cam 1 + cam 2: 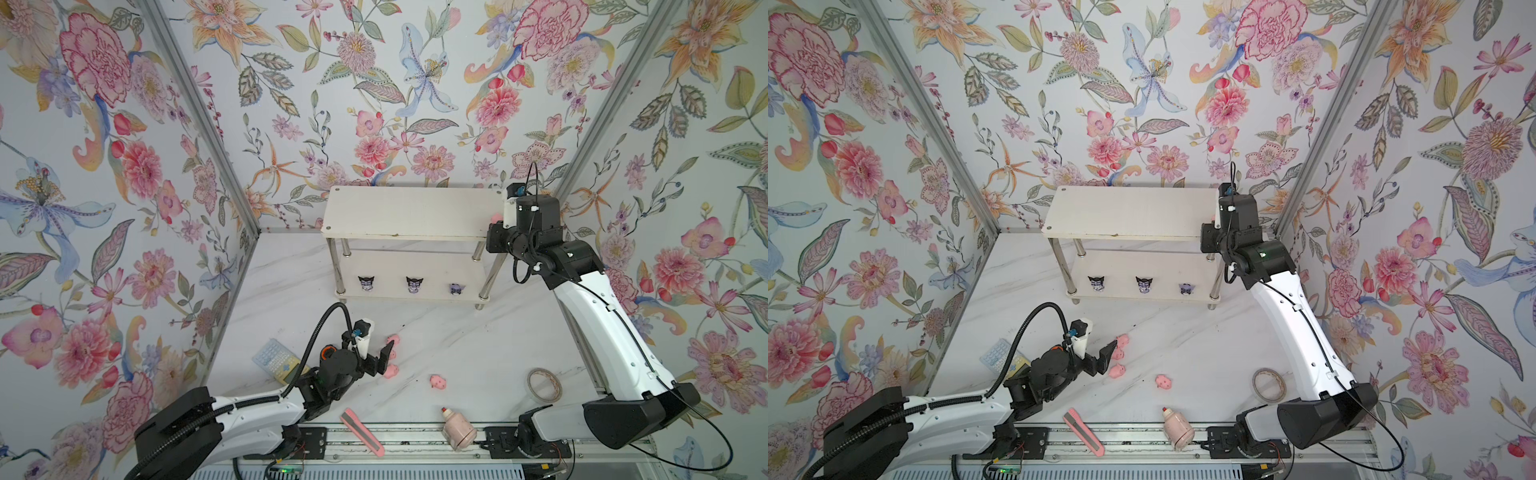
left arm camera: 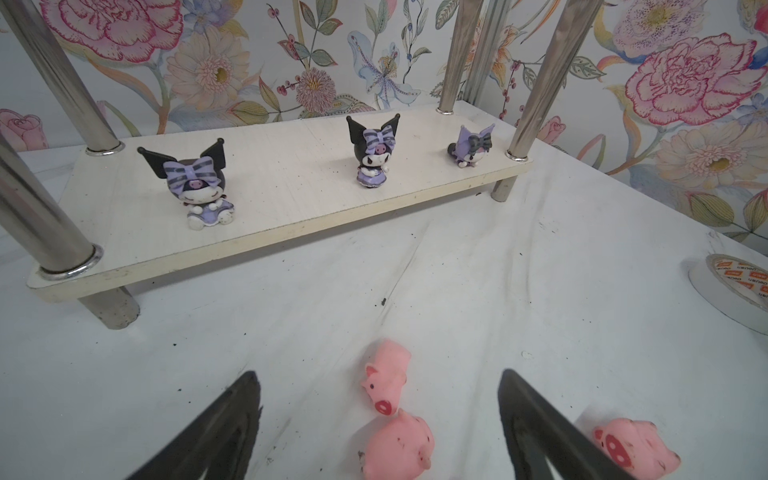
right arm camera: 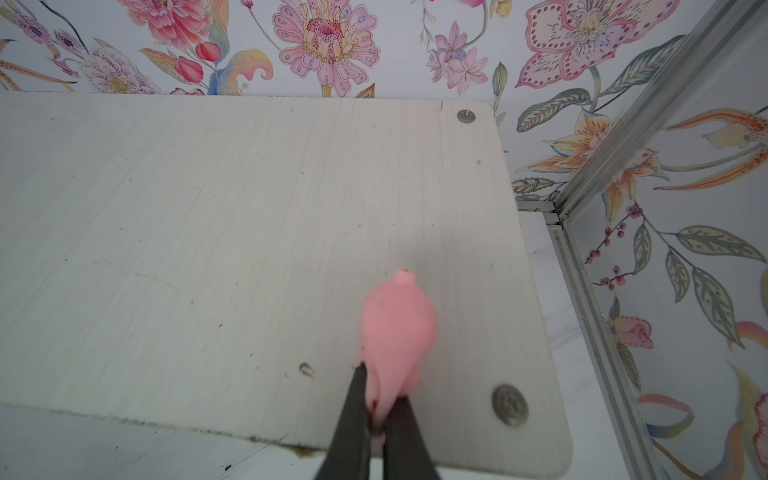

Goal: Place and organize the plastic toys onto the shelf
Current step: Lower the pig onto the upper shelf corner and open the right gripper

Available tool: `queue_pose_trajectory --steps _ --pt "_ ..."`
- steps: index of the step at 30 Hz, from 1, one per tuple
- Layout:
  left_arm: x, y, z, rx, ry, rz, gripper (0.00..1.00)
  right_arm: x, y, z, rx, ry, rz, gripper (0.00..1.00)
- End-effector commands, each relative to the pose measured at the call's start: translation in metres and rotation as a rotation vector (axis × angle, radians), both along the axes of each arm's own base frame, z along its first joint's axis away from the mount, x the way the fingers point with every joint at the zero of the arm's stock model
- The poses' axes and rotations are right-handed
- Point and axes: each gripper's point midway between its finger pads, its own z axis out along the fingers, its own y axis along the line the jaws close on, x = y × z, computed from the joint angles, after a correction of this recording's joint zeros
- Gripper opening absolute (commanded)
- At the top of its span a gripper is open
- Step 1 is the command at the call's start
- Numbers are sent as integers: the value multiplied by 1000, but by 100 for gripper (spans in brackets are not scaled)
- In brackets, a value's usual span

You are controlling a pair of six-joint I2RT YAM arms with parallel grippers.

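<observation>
Pink pig (image 3: 397, 332): long axis set in line with right gripper (image 3: 380, 386) fingers. Tail nub pointed away, red-snout end pinched tight between them. Body plump, smooth, pale pink.
In a top view pink pig (image 1: 496, 217) is held over shelf (image 1: 407, 212) top board, at its 3 o'clock end. Contact with board not discernible.
Left gripper (image 2: 378, 374) spread wide, low over table (image 2: 498, 291). Two pigs (image 2: 399, 449) seen between its fingers, third pig (image 2: 631, 446) just outside.
Horned figurines (image 2: 374, 153) stood on lower board.

Floral wallpaper (image 1: 374, 62), white marble tbl (image 1: 457, 353)
</observation>
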Motion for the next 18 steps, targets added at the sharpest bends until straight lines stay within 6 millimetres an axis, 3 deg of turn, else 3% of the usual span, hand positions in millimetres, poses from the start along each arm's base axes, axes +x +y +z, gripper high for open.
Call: queue_pose_trajectory --steps 1,6,12,18 --pt "2 -1 5 -16 -11 13 90 -5 -13 -6 0 32 -36 0" --pt "2 0 6 -20 -13 15 90 -5 -17 -8 8 41 -40 3" --pt "2 0 7 -21 -13 16 90 -3 -11 -15 25 64 -14 23" --pt "2 0 8 -23 -12 17 90 -3 -13 -8 32 49 -15 40"
